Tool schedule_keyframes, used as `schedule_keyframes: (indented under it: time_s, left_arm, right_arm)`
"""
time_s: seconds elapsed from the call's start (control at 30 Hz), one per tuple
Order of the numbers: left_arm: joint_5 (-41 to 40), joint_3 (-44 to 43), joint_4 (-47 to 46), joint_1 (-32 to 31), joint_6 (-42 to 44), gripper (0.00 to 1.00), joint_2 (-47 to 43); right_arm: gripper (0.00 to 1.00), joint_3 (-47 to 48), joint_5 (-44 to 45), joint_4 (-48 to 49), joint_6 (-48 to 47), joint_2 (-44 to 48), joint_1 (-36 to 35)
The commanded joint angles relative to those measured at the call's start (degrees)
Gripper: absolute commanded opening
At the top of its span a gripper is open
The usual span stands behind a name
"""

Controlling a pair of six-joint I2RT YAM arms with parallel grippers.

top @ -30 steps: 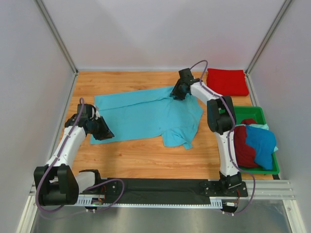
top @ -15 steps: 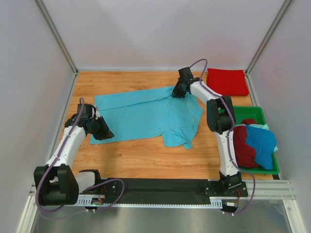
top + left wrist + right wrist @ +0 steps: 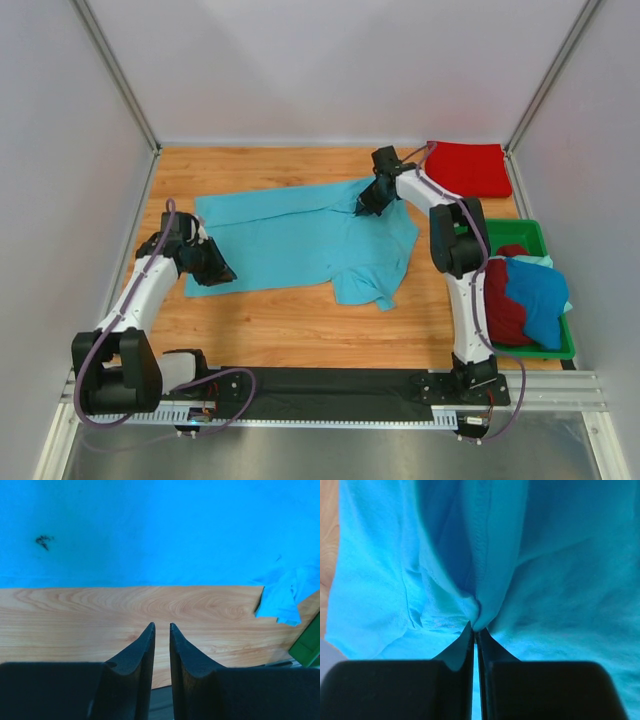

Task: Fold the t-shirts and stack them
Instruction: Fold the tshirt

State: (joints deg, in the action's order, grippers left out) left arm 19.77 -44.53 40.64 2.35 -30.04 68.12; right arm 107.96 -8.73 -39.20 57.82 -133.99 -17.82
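Note:
A light turquoise t-shirt (image 3: 290, 235) lies spread on the wooden table; it fills the right wrist view (image 3: 560, 580) and the top of the left wrist view (image 3: 150, 530). My right gripper (image 3: 366, 204) (image 3: 475, 628) is shut on a pinched fold of this shirt at its far right edge. My left gripper (image 3: 222, 276) (image 3: 162, 626) is over bare wood just off the shirt's near left edge, its jaws nearly together with nothing between them. A folded bright red t-shirt (image 3: 468, 168) lies at the far right corner. A dark red shirt (image 3: 500, 305) and a deeper blue shirt (image 3: 538, 295) are heaped in the tray.
A green plastic tray (image 3: 528, 232) stands at the right edge of the table; its corner shows in the left wrist view (image 3: 307, 647). Grey walls close the left, back and right sides. A black strip runs along the near edge by the arm bases.
My right gripper has shifted slightly nearer with the fold in it, and the shirt's right side has drawn in a little. The left arm has barely moved.

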Motion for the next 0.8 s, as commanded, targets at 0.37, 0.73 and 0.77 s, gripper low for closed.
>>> schedule_keyframes:
  time_s: [0.37,0.73,0.77]
  left_arm:
    - [1.4,-1.5,-1.2,0.0,2.2,0.25,0.4]
    - [1.1,-1.9,-0.7,0.1,2.7,0.25,0.4]
    - [1.3,-2.0,-0.7,0.0,2.7,0.25,0.4]
  right_arm:
    - [0.00,-9.2,-10.2,5.5,17.2,7.1,0.6]
    - [0.06,-15.8,-12.3,10.1,21.1,11.7,1.2]
    - [0.07,-16.5,-12.4,10.2,21.4,12.1,1.2]
